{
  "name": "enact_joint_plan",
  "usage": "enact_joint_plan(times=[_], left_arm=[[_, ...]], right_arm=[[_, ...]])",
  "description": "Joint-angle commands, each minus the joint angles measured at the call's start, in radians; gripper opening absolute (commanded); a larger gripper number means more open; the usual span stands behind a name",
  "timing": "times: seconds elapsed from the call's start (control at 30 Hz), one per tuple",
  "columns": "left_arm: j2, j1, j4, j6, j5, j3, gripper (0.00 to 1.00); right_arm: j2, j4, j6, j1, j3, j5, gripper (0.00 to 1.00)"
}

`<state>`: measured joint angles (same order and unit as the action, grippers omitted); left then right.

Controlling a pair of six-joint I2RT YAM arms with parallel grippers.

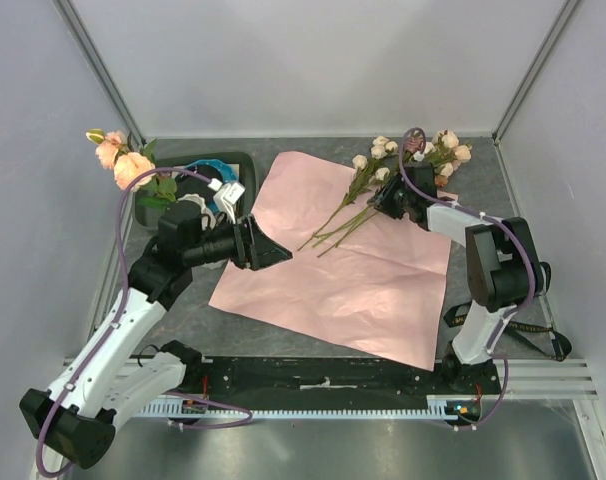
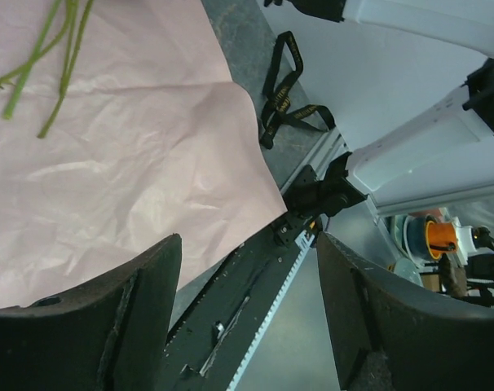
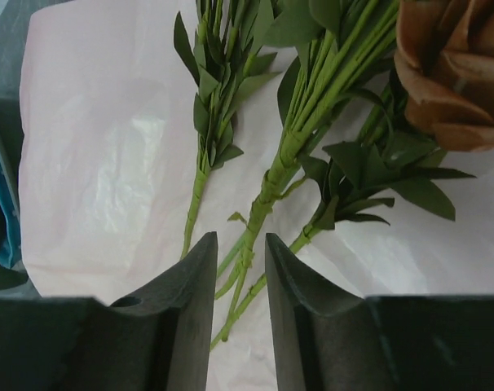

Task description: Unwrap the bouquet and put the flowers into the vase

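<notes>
The bouquet lies unwrapped: its pink paper (image 1: 353, 280) is spread flat mid-table. The flowers (image 1: 375, 158), cream and mauve roses on green stems, rest on the paper's far right part. My right gripper (image 1: 385, 203) sits low over their stems. In the right wrist view the jaws (image 3: 240, 238) stand narrowly open, with the stem bundle (image 3: 292, 147) running between the tips. My left gripper (image 1: 276, 252) hovers open and empty over the paper's left edge (image 2: 108, 163). Peach roses (image 1: 123, 162) stand upright at the back left. The vase is hidden behind my left arm.
A dark grey tray (image 1: 241, 160) with a blue ring (image 1: 208, 165) sits at the back left beside the left arm. A black ribbon (image 2: 284, 90) lies off the paper's near right corner by the right arm's base. White walls enclose the table.
</notes>
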<state>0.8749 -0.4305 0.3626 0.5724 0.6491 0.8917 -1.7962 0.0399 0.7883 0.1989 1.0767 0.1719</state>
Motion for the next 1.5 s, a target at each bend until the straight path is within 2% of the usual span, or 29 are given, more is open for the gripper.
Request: enact_joint_plan(times=[0.0, 0.27, 0.33, 0.43, 0.57, 0.63, 0.97, 1.1, 1.23, 1.47], left_arm=[[-0.025, -0.013, -0.100, 0.081, 0.070, -0.025, 0.73], [-0.027, -0.019, -0.099, 0.086, 0.061, -0.033, 0.73], [-0.027, -0.022, -0.097, 0.092, 0.058, -0.033, 0.72], [-0.036, -0.024, -0.097, 0.093, 0.057, -0.036, 0.71], [-0.050, -0.024, -0.087, 0.093, 0.049, -0.036, 0.71], [-0.053, -0.024, -0.082, 0.090, 0.043, -0.037, 0.71], [-0.050, -0.025, -0.082, 0.098, 0.050, -0.014, 0.72], [-0.062, -0.025, -0.082, 0.104, 0.050, -0.010, 0.75], [-0.051, -0.025, -0.094, 0.124, 0.044, 0.006, 0.77], [0.025, -0.025, -0.226, 0.211, 0.086, 0.012, 0.78]], right_arm=[[-0.055, 0.084, -0.004, -0.001, 0.055, 0.000, 0.36], [-0.126, 0.107, 0.009, -0.001, 0.100, -0.014, 0.36], [-0.137, 0.104, 0.012, -0.001, 0.115, -0.017, 0.32], [-0.140, 0.075, 0.012, -0.001, 0.132, -0.026, 0.19], [-0.034, 0.051, -0.009, -0.001, 0.094, -0.090, 0.09], [0.015, 0.051, -0.020, -0.001, 0.072, -0.121, 0.00], [0.239, 0.147, -0.153, -0.003, 0.043, -0.120, 0.00], [0.325, 0.195, -0.205, 0.002, 0.016, -0.013, 0.00], [0.418, 0.213, -0.314, 0.059, -0.011, 0.206, 0.00], [0.529, 0.106, -0.460, 0.324, -0.093, 0.307, 0.00]])
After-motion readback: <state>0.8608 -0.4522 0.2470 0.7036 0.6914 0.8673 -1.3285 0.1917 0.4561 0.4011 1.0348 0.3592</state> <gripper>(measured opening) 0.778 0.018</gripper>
